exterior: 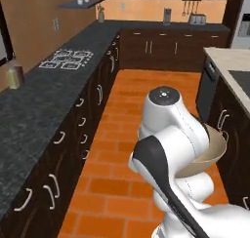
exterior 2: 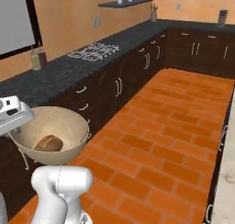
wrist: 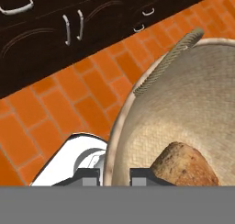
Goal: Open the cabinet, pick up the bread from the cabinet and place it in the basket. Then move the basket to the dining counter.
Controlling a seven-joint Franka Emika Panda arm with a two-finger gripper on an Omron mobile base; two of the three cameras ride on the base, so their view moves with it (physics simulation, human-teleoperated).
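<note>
Left base view, going left to right: black speckled counter [exterior: 44, 93] runs along the 9 o'clock side with a white-outlined cooktop [exterior: 67, 58] at about 10 o'clock and a pale bottle [exterior: 12, 77] near the wall; dark drawers [exterior: 95, 98] with curved handles below it, orange brick floor [exterior: 146, 105] down the middle. The white arm [exterior: 171, 134] rises from 5 o'clock and hides most of the tan basket [exterior: 215, 147], whose rim pokes out at 4 o'clock, held up off the floor. Pale beige dining counter [exterior: 229, 61] with a dark inset sits at 2 o'clock, basket not on it. Right base view: basket [exterior 2: 50, 131] hangs in the air at 8 o'clock, beside the drawer fronts, with the brown bread loaf [exterior 2: 49, 143] lying inside on its bottom; the grey hand block touches the rim at the left edge. Hand view: gripper [wrist: 114, 175] at 6 o'clock, fingers clamped tight on the basket's rim [wrist: 112, 140], one finger outside, one inside; rope handle [wrist: 167, 62] at 1 o'clock; bread [wrist: 183, 165] at 5 o'clock, just beside the inner finger; whether they touch cannot be told.
</note>
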